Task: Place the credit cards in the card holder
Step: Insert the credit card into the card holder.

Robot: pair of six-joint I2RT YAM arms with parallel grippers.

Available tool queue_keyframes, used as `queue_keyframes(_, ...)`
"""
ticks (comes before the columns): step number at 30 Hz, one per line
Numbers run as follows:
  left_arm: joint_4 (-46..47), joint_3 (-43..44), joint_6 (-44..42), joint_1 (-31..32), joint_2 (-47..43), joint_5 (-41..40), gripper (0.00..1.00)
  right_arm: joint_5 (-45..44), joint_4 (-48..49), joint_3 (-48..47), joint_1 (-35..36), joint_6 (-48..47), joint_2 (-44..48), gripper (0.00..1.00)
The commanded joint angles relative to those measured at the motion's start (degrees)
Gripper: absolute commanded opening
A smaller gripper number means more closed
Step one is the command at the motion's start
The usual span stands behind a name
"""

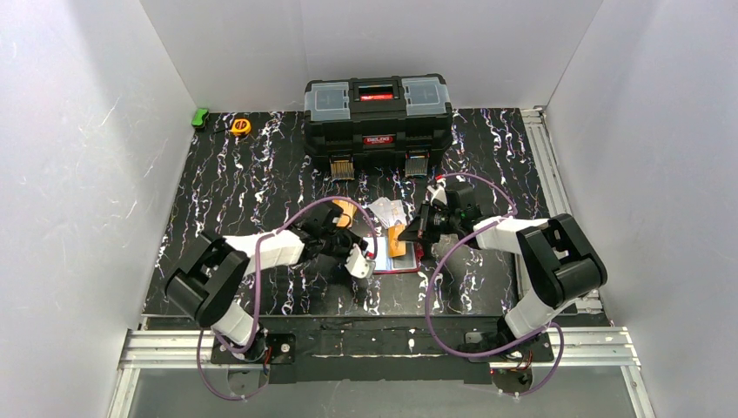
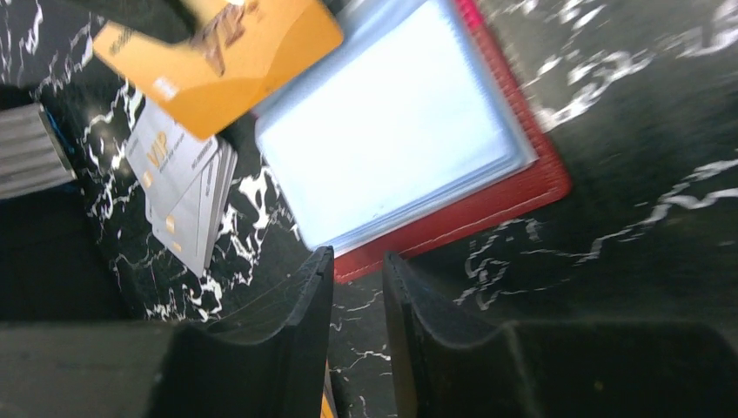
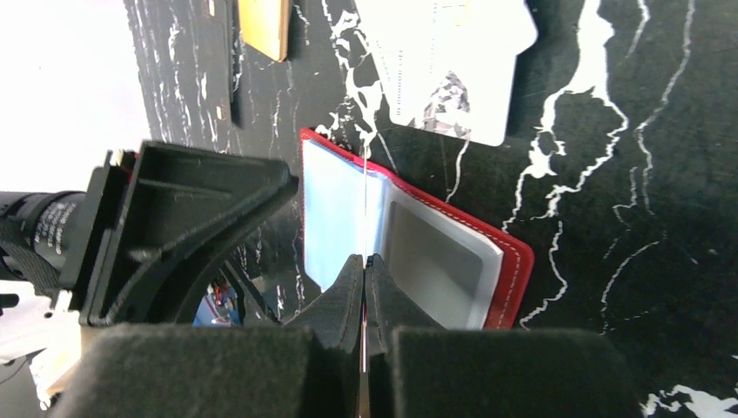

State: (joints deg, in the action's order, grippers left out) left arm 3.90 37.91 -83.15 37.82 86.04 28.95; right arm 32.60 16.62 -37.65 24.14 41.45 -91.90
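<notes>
- Gripping the orange card [image 2: 226, 65], the right gripper [image 3: 364, 261] is fully closed on it. The card hangs over the clear pockets of the open card holder [image 3: 435, 252].
- Left gripper [image 2: 357, 261]: jaws a narrow gap apart, table [image 1: 244, 218] showing through the gap. Its tips are at the holder's red edge, at the holder's 9 o'clock in the top view. Contact cannot be told.
- Holder lies open and flat near table centre, between the two grippers, with the right gripper at its 2 o'clock.
- Whitish-grey cards [image 2: 178, 183] are fanned at the holder's 12 o'clock, near but apart. Another orange card [image 1: 345, 212] lies at its 10 o'clock.
- Room: toolbox [image 1: 379, 109] is at 12 o'clock, beyond the cards. Tape measure [image 1: 240, 126] sits far off at 10 o'clock, by the back edge.
- Views: the right wrist shows the held card only as a thin line. The left wrist shows its orange face and print. Only the top view shows the whole toolbox.
</notes>
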Motion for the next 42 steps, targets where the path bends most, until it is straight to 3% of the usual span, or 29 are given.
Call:
queue_keyframes(1,2.0,3.9,-3.3,-3.4,3.5,2.0,0.29,-2.6,1.8,0.2,0.5,0.4,-0.3,0.01)
queue_keyframes(10,-4.4,10.4,-7.0,-5.8,9.0,3.3,0.39,-2.6,-0.8,2.0,0.9,-1.2,0.5,0.01)
queue_keyframes(15,-14.5,15.7,-10.8,-5.4,11.8,7.2,0.43,-3.3,-2.0,3.1,0.9,-2.2,1.7,0.01)
queue_keyframes(21,-34.3,22.9,-20.9,-5.0,16.7,9.2,0.47,-3.0,-1.6,4.9,0.9,-3.1,2.4,0.01)
queue_keyframes(30,-44.6,28.1,-26.2,-4.6,21.5,7.6,0.47,-1.1,-0.8,5.2,0.9,-4.2,2.7,0.01)
queue_keyframes(42,-52.4,27.5,-28.8,-1.3,22.2,10.4,0.47,3.8,-0.7,3.2,0.9,-7.2,0.9,0.01)
